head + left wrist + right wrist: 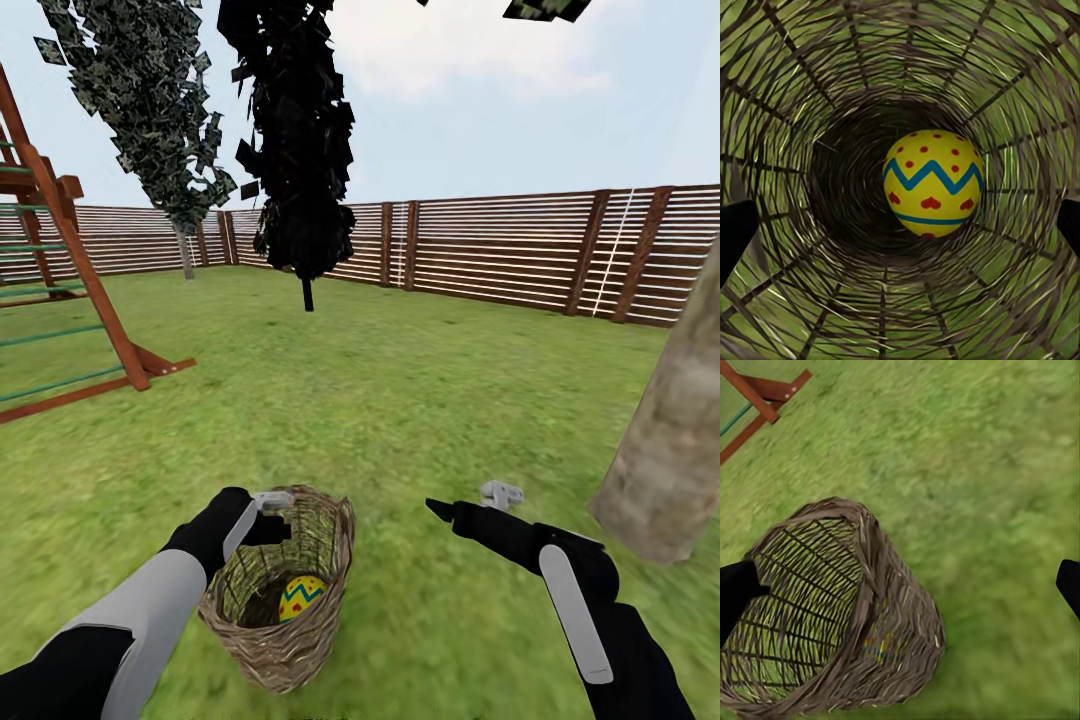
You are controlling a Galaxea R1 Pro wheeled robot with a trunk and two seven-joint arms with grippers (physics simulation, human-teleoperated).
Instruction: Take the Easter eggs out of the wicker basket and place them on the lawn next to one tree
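Above the wicker basket (285, 600), the left tool (262, 515) hangs spread and empty over 1 Easter egg (933, 184). Retrieval seems underway; next it must descend and clamp. The right tool (470, 507) waits released.

Egg (932, 184): bright yellow, red dots, blue zigzag band. Wicker basket (300, 640): tan-brown weave. Lawn (400, 400): mottled green. Fence (500, 250): brown horizontal slats. Tree trunk (672, 450): pale grey-brown, mottled. Columnar tree (300, 150): near-black. Play frame (80, 260): red-brown wood, green rungs.
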